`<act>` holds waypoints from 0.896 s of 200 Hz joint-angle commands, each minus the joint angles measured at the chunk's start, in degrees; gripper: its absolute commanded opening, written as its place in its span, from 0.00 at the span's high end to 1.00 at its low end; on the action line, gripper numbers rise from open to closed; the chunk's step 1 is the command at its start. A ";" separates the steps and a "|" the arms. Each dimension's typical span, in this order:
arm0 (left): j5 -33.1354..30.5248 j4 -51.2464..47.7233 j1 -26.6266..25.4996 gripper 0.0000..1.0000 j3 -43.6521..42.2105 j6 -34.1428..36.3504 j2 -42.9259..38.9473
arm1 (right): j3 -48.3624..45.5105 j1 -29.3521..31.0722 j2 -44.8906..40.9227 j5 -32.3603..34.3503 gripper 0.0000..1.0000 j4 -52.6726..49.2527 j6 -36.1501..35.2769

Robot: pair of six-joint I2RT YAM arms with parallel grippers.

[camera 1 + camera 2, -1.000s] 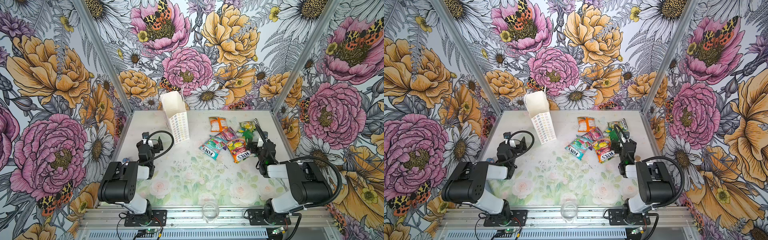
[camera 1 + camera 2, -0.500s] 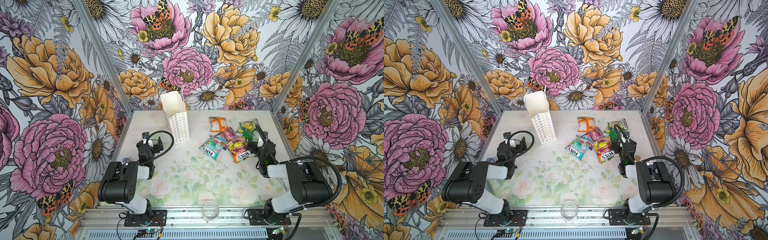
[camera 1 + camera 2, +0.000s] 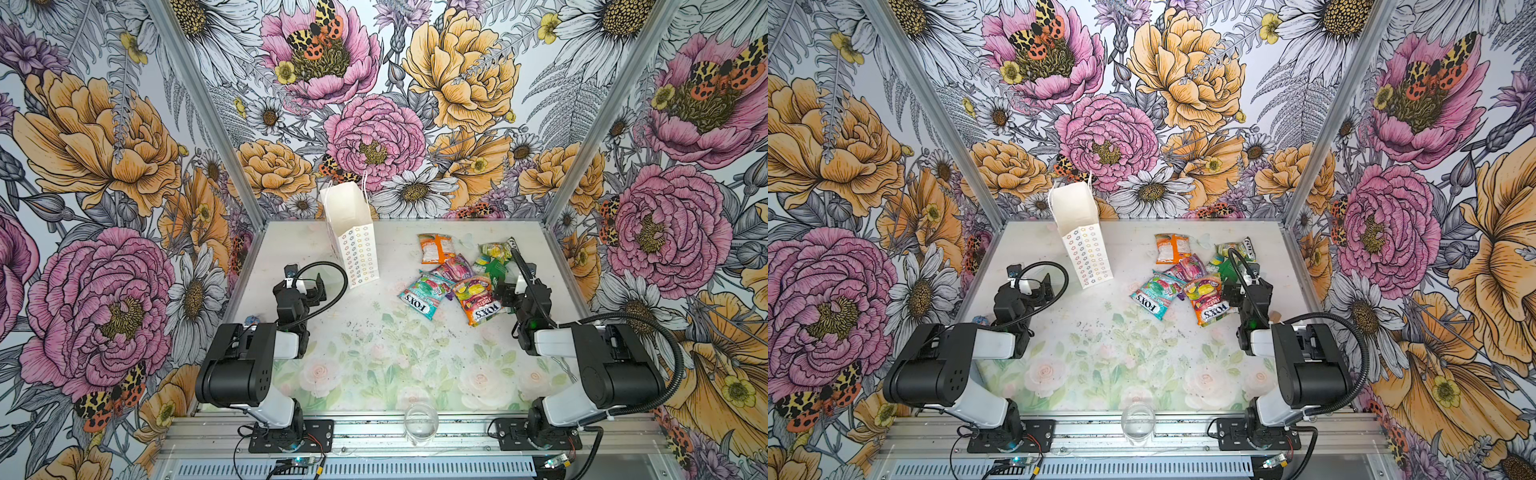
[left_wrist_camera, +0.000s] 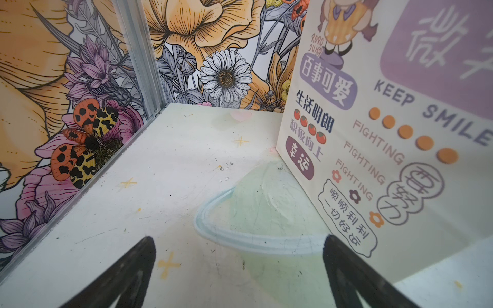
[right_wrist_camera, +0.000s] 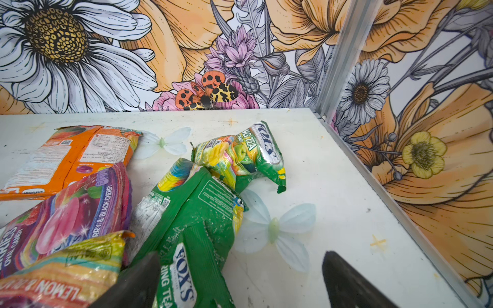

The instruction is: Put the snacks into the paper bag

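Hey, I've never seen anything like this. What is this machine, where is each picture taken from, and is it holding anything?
These are two robot arms, the left arm and the right arm, bolted at the front of a table. Two pictures look down from above. The others come from a camera on each arm's wrist, looking past its jaws. On the table stands a white paper bag; coloured snack packets lie heaped by the right arm; a clear glass sits at the front edge. Both arms' jaws are open and hold nothing.

The tall white paper bag [image 4: 373, 149] runs off the left wrist view's edge. One black finger [image 5: 133, 282] hides part of a green glossy FOX'S packet [image 5: 192, 218].
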 commanded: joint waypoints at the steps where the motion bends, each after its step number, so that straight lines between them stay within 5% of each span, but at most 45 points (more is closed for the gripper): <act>1: -3.06 0.36 -0.32 0.01 0.43 -0.34 -1.22 | 0.21 0.10 -4.21 5.63 0.03 -1.83 1.93; 82: -9.10 -15.81 -3.12 0.01 0.55 -2.09 -22.15 | 7.86 -0.08 -20.68 1.93 0.02 -33.21 6.90; 134: -13.31 -44.19 -8.72 0.01 9.32 -11.09 -40.65 | 21.62 0.01 -24.55 -13.20 0.00 -52.82 11.36; 179: -17.12 -64.33 -13.97 0.01 23.08 -20.69 -46.38 | 34.32 0.35 -23.01 -28.01 0.07 -62.55 14.96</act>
